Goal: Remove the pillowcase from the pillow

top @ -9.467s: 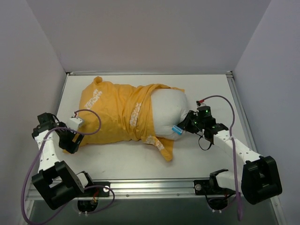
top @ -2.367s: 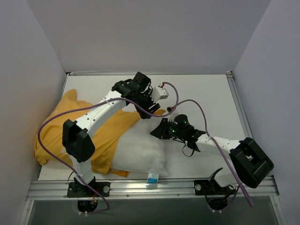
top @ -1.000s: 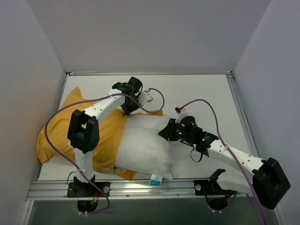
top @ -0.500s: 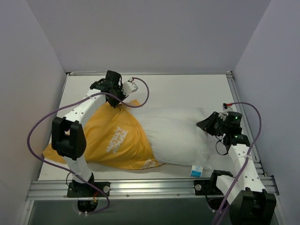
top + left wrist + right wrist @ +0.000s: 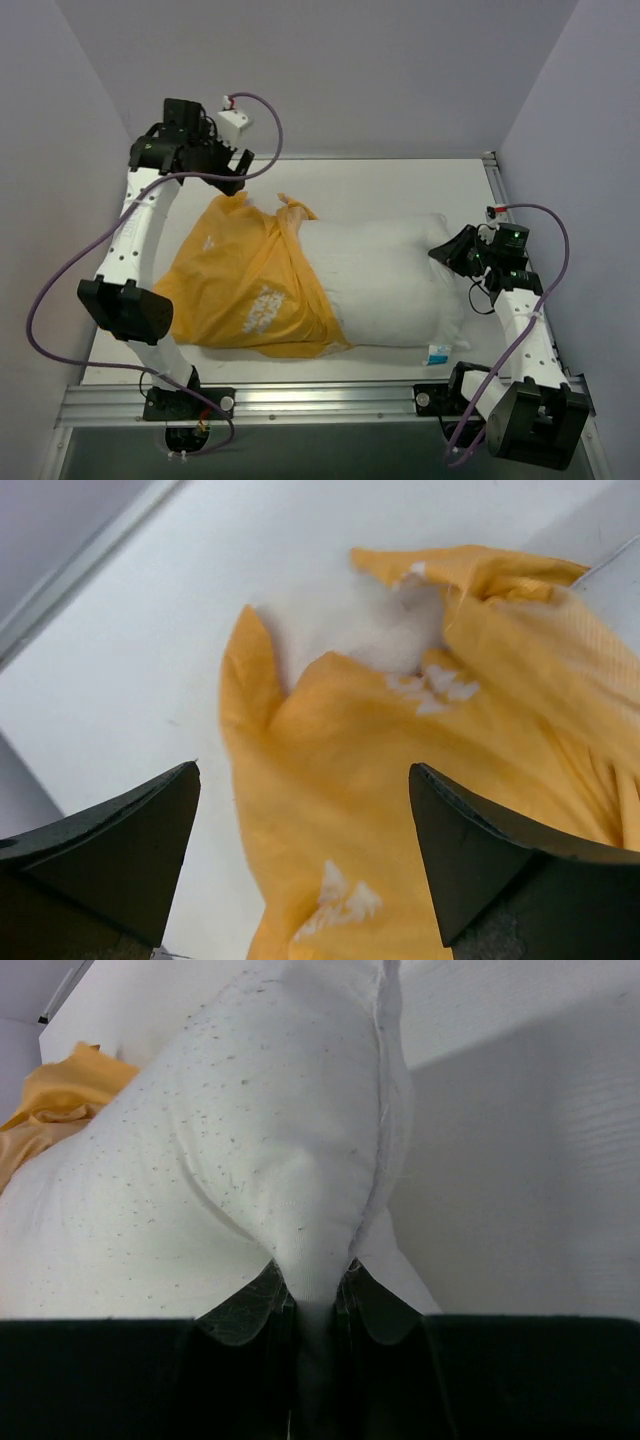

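The pillowcase (image 5: 245, 290) is a warm orange with white lettering printed on it. The pillow (image 5: 385, 280) is white, flecked with tiny dark specks, and its tag (image 5: 437, 352) is blue. The cables (image 5: 281, 130) are purple, the arms (image 5: 140, 235) white with black joints.

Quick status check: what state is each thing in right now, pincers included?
pillowcase: bunched over the pillow's left end, not off yet.
pillow: right end held up, right part bare.
left pincer: open, empty, raised above the pillowcase.
right pincer: shut on the pillow's right edge.
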Available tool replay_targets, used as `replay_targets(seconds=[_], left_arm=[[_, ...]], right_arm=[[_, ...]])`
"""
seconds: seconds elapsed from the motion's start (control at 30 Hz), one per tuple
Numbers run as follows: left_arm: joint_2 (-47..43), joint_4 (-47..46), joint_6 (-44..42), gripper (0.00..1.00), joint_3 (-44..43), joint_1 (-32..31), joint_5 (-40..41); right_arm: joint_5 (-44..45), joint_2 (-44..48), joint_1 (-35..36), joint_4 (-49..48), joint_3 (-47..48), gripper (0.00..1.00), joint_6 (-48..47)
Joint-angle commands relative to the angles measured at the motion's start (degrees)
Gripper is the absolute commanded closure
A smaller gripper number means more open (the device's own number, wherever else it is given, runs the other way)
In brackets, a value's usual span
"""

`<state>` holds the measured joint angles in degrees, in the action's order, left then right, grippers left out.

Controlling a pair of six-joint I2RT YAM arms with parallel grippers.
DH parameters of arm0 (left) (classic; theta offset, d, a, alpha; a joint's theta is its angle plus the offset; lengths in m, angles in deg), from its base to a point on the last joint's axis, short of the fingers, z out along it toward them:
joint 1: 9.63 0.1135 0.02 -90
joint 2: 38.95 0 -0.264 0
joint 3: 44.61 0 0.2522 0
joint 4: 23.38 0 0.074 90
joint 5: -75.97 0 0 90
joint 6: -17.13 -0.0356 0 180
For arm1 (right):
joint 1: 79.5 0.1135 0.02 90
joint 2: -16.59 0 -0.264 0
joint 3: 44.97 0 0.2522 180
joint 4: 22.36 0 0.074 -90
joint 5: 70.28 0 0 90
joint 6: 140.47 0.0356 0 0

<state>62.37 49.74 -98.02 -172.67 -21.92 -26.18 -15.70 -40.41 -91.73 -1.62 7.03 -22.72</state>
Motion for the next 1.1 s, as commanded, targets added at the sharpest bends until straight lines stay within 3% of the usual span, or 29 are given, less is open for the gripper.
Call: replay_targets(seconds=[0.0,0.17,0.27,0.33,0.37,0.47,0.53,0.67,0.83,0.93,1.07], left_arm=[[-8.41,5.94,4.85,0.06,-6.11,7.18,-3.41],[-16.48,14.53,-1.99,0.06,4.66,22.11,-9.64],[-21.22,21.14,-13.31,0.06,13.54,29.49,-11.59],[-25.96,22.12,-26.03,0.06,29.58,33.10,-9.49],[-27.47,21.86,-28.88,0.06,29.66,34.43,-9.31],[-33.45,16.43,-36.88,0.06,43.60,40.65,-8.00],[-34.08,6.98,-35.24,0.06,52.31,41.56,-4.14],[-27.85,-1.34,-23.06,0.06,54.01,41.56,-2.88],[-26.61,-9.13,-20.82,0.06,55.14,40.95,-14.30],[-25.13,-20.28,-17.05,0.06,59.89,38.06,-7.41],[-20.64,-22.89,-17.38,0.06,61.83,37.43,-7.62]], right_arm=[[4.75,-1.18,-0.78,-1.53,4.47,1.00,-1.56],[4.83,-3.56,-0.87,-2.15,6.58,1.00,-1.64],[4.13,-5.41,-0.95,-2.76,8.16,1.00,-2.08],[3.25,-6.90,-1.04,-2.94,9.48,1.00,-2.43],[3.08,-7.43,-1.04,-2.77,9.92,1.00,-2.52],[2.81,-8.66,-1.04,-2.68,11.06,1.00,-2.70],[2.72,-8.75,-1.04,-2.76,11.33,1.00,-2.70],[2.90,-8.49,-1.04,-2.33,11.24,1.00,-3.14],[3.34,-8.22,-0.96,-1.80,10.54,1.00,-3.49],[3.52,-8.22,-0.95,-1.71,10.36,1.00,-3.58],[3.69,-8.66,-0.95,-1.45,10.63,1.00,-3.75]])
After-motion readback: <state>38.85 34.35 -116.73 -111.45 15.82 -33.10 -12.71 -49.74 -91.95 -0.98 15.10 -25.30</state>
